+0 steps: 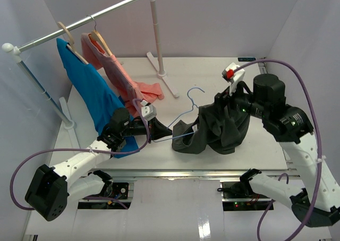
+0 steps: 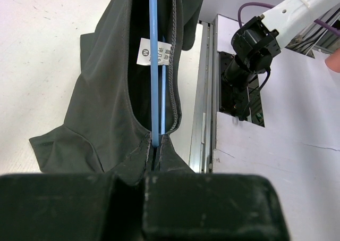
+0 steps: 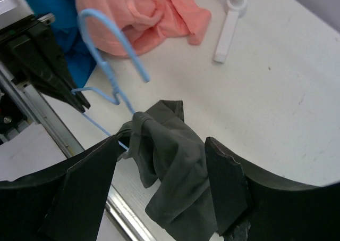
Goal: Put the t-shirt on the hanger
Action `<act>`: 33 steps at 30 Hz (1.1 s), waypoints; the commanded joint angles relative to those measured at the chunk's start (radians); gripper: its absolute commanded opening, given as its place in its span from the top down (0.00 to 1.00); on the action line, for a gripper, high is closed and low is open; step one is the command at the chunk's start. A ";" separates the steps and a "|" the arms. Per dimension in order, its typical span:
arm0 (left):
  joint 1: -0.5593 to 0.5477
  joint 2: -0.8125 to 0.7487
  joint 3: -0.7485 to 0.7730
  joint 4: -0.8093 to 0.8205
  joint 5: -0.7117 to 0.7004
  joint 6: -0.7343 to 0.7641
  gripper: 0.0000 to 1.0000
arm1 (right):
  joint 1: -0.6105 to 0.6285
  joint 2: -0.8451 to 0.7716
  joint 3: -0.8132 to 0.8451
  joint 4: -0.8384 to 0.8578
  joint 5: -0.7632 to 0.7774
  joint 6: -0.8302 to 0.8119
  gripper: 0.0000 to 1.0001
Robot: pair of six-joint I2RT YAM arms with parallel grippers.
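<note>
The dark grey t-shirt lies bunched on the table, threaded partly onto the light-blue wire hanger, whose hook points to the back. My left gripper is shut on the hanger's left end, with the shirt's collar and label just beyond its tips. My right gripper hovers over the shirt's right side. In the right wrist view its fingers stand wide apart around a hanging fold of the shirt without pinching it. The hanger's hook shows beyond that fold.
A white clothes rack stands at the back left, carrying a bright blue garment and a salmon-pink garment on wooden hangers. The rack's foot lies near the hook. The table's metal front edge runs just beside the shirt.
</note>
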 commanded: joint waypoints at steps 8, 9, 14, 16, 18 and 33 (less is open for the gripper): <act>-0.006 -0.051 0.001 0.027 0.062 0.003 1.00 | 0.002 -0.128 -0.239 0.165 -0.340 -0.291 0.35; -0.006 -0.049 0.004 0.025 0.071 0.003 1.00 | 0.003 -0.118 -0.235 0.171 -0.348 -0.294 0.35; -0.006 -0.034 0.014 0.022 0.121 0.005 1.00 | 0.005 -0.082 -0.205 0.219 -0.352 -0.289 0.37; -0.006 -0.030 0.019 0.015 0.134 0.010 1.00 | 0.004 -0.085 -0.211 0.257 -0.345 -0.284 0.38; -0.006 -0.026 0.024 0.001 0.134 0.016 1.00 | 0.005 -0.094 -0.215 0.265 -0.351 -0.290 0.39; -0.006 -0.003 0.044 -0.052 0.086 0.038 1.00 | 0.010 -0.127 -0.174 0.185 -0.303 -0.331 0.30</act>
